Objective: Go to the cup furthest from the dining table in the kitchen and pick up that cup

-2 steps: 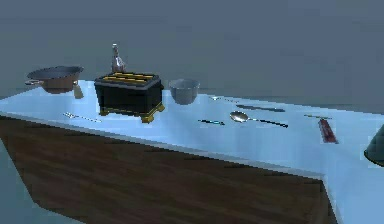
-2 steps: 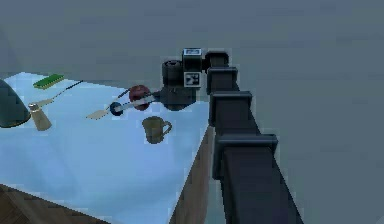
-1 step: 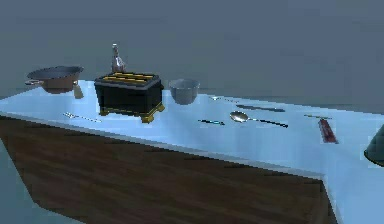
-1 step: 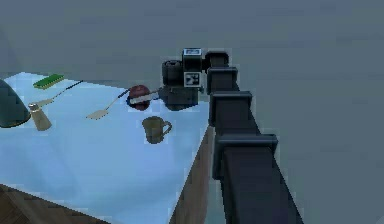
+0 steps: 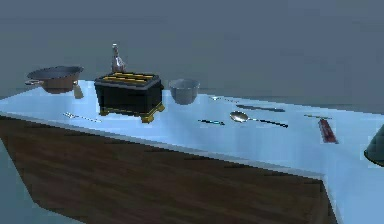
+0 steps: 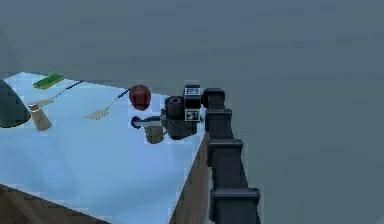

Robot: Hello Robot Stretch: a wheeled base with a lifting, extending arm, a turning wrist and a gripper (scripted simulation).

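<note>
countertop (image 5: 280,145) smooth, faintly glossy – its front panel (image 5: 150,180) dark grained wood; bowl (image 5: 184,91) dull grey metal; cup (image 6: 153,132) matt tan

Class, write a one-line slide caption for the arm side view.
Arm extended over a pale blue counter, gripper by a tan cup, red apple nearby.

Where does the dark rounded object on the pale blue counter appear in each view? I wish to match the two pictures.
Forward view: the dark rounded object stands at the right edge, cut off by it, on the counter's right end.
Arm side view: what is likely the same object stands at the left edge, again cut off.
Shared landmark: the pale blue countertop under it.
</note>
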